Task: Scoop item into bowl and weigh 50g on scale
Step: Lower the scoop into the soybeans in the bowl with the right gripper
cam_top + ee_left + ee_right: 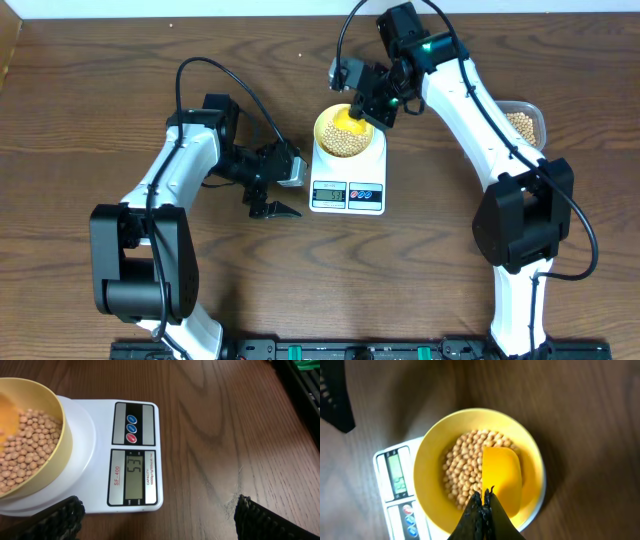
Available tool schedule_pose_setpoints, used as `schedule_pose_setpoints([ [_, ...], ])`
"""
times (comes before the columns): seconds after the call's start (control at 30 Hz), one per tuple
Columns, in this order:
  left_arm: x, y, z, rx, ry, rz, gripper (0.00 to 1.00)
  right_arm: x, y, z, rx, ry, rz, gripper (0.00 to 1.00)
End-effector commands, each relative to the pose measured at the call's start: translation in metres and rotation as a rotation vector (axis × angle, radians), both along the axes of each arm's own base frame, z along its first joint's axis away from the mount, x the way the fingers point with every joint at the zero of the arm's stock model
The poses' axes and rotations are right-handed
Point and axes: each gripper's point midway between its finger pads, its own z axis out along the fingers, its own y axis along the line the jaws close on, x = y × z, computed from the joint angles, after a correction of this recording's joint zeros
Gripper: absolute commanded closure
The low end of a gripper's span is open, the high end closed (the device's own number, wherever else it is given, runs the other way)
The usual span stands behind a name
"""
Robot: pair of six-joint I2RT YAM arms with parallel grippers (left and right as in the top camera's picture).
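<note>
The pale-yellow bowl (322, 125) stands on the white scale (347, 195) and holds tan beans (352, 142). My right gripper (372, 105) is shut on the yellow scoop (345, 122), which hangs over the bowl. In the right wrist view the scoop's cup (502, 475) sits over the beans (465, 460) inside the bowl (432, 445), below my shut fingers (484, 497). My left gripper (270, 200) is open and empty, above the table left of the scale. In the left wrist view the scale's display (135, 472) reads 53, beside the bowl (56, 407).
A clear plastic tub (527, 122) with more beans stands at the right, behind the right arm. The scale's coloured buttons (131, 426) are beside its display. Bare wooden table lies around the scale.
</note>
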Motion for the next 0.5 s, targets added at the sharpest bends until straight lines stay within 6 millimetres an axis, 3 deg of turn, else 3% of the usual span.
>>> schedule_pose_setpoints([
  [0.0,-0.002,0.002,0.000,0.004,-0.010,-0.011,0.02,-0.008,-0.001,0.008,0.001,0.016,-0.006,0.99],
  [0.47,-0.002,0.002,0.000,0.004,-0.010,-0.011,0.02,-0.038,0.006,0.012,0.069,0.156,0.025,0.99],
])
